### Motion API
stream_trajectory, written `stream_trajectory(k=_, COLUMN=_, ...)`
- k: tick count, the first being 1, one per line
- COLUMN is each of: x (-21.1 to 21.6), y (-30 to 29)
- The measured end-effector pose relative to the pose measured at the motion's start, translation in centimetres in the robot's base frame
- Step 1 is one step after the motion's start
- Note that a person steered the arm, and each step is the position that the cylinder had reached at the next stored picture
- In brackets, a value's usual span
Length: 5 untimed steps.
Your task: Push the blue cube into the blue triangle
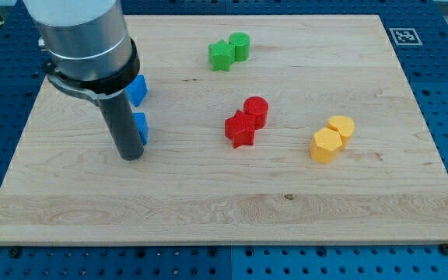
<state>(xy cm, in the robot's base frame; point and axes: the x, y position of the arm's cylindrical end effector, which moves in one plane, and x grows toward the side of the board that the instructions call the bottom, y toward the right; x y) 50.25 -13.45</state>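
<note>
My dark rod comes down at the view's left and my tip (131, 155) rests on the wooden board (224, 210). A blue block (141, 127) sits just right of the rod, touching it or nearly so, mostly hidden behind it; its shape cannot be made out. A second blue block (137, 90) lies a little above it, partly hidden by the arm's grey body. Which one is the cube and which the triangle cannot be told. The two blue blocks are a short gap apart.
A green star-like block (222, 55) and green cylinder (239, 46) sit at the top centre. A red star-like block (239, 129) and red cylinder (256, 111) sit in the middle. Two yellow blocks (326, 145) (341, 127) sit at the right.
</note>
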Motion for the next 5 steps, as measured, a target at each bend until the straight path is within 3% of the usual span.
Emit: stream_trajectory(k=5, x=-5.4, y=0.0)
